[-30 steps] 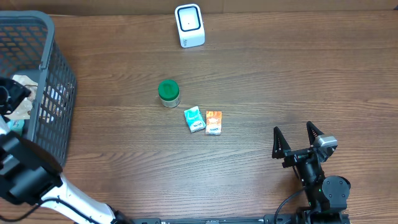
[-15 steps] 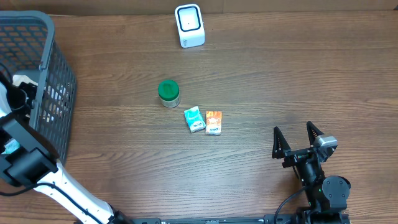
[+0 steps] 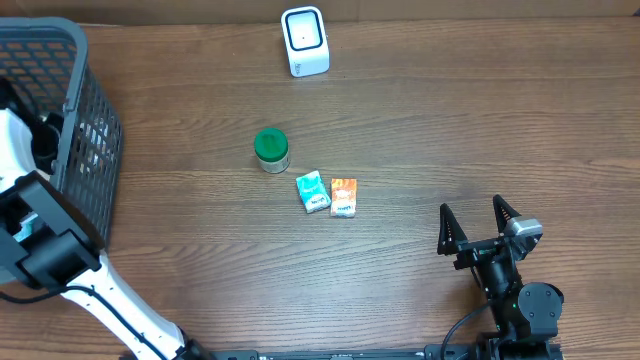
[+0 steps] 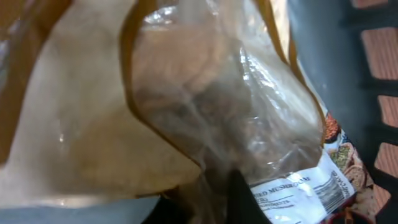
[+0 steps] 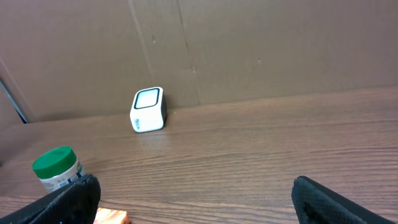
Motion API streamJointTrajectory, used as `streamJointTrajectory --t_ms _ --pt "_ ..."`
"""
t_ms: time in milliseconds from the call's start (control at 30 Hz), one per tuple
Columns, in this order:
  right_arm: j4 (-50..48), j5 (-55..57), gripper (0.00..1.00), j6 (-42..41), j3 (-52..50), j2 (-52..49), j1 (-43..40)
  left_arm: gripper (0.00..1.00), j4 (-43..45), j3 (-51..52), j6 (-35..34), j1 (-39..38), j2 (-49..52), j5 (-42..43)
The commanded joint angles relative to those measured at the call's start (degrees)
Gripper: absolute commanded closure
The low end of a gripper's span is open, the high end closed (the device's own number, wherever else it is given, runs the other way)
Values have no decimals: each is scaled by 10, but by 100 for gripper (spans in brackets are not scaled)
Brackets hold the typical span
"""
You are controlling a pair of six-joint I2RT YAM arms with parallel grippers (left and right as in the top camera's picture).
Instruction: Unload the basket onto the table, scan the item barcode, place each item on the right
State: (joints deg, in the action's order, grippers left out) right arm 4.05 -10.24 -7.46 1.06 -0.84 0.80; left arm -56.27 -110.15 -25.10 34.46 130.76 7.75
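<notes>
A clear plastic bag (image 4: 186, 93) with tan edges and a white printed label (image 4: 298, 186) fills the left wrist view. My left gripper (image 4: 211, 202) is shut on the bag's crumpled lower edge, its dark fingers (image 4: 244, 200) close together with plastic pinched between them. From overhead, the left arm (image 3: 20, 150) reaches down into the grey basket (image 3: 95, 120), hiding the gripper and the bag. The white scanner (image 3: 305, 40) stands at the table's far edge and also shows as the scanner (image 5: 148, 110) in the right wrist view. My right gripper (image 3: 480, 225) rests open at the near right, holding nothing.
A green-lidded jar (image 3: 271, 150) stands mid-table, with a teal packet (image 3: 313, 191) and an orange packet (image 3: 343, 197) just right of it. The basket takes up the far left corner. A cardboard wall (image 5: 249, 50) runs behind the scanner.
The left arm has pushed further into the basket, covering the bag seen from above. Its jaws have gone from open to shut. The right arm has not moved.
</notes>
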Motion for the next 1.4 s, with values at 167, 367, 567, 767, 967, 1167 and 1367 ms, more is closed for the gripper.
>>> streamJointTrajectory --t_ms 167,367,567,767,967,1167,1367 --pt "-3 3 0 2 -6 7 -2 95 -23 20 50 -2 33 -24" --pt "-3 3 0 2 -6 7 -2 96 -31 13 50 3 -19 -22" --pt "-3 3 0 2 -6 7 -2 96 -31 13 50 32 -127 -22" --pt "-3 3 0 2 -6 7 -2 96 -50 13 50 69 -229 -22" --pt "-3 3 0 2 -6 7 -2 96 -70 13 59 75 -300 -21" --pt "-3 3 0 2 -6 7 -2 96 -67 13 60 75 -369 -12" --pt "-3 3 0 2 -6 7 -2 68 -83 14 58 75 -380 -19"
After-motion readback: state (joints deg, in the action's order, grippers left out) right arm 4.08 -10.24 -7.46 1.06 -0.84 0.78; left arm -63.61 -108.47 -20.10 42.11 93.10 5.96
